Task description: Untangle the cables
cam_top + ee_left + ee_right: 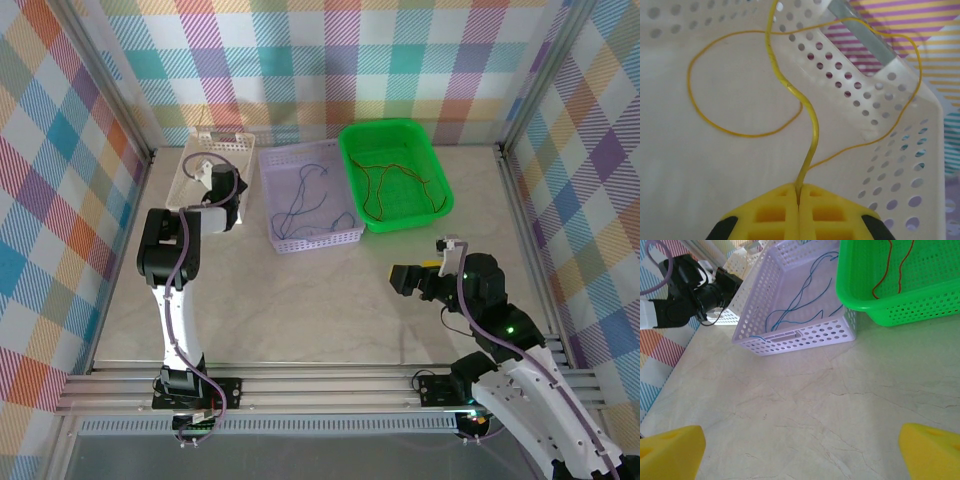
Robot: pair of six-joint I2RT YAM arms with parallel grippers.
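no text, label, brand, number or sign can be read in any of the views.

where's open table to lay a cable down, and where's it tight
The table is bare in the middle, from the lavender basket and green basket down to its near edge. Crowded: the back row of baskets, side by side; the left claw is inside the white basket, shut on a yellow cable.
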